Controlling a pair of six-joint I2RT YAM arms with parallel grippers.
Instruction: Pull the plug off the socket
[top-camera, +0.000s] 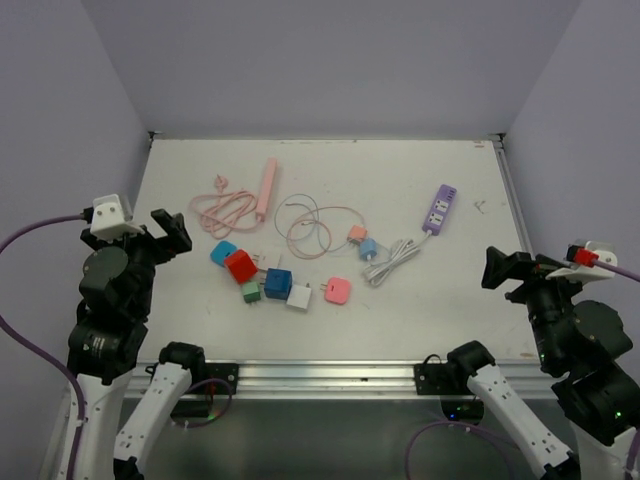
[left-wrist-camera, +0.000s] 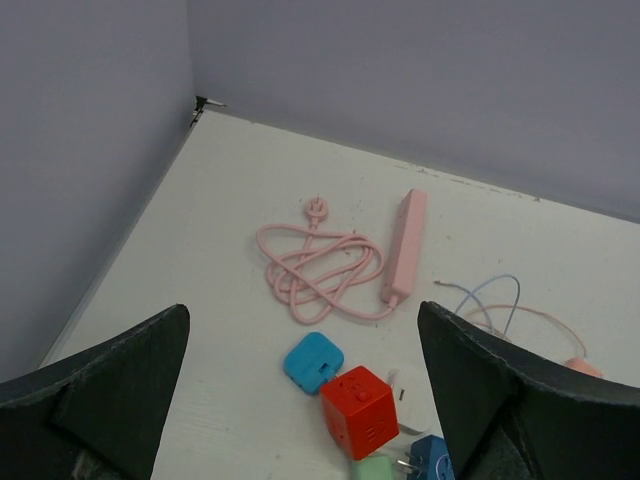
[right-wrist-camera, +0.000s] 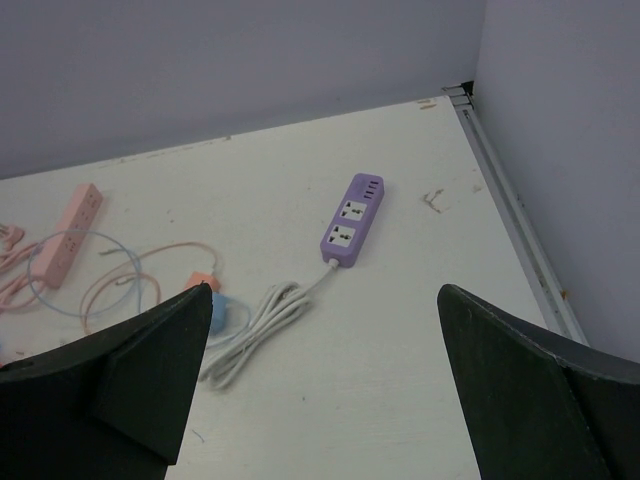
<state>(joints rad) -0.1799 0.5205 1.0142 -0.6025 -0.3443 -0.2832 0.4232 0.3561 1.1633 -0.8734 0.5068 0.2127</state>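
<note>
Your left gripper (top-camera: 172, 232) and right gripper (top-camera: 499, 268) hover aside, jaws apart, probably to keep the white plug (left-wrist-camera: 411, 397) at the red socket (left-wrist-camera: 359, 410) visible.

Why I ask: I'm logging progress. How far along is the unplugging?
Nothing looks done. Left gripper and right gripper hang open and empty, off to either side. Remaining: reaching the red socket cube, gripping the white plug apparently against it, pulling.
</note>
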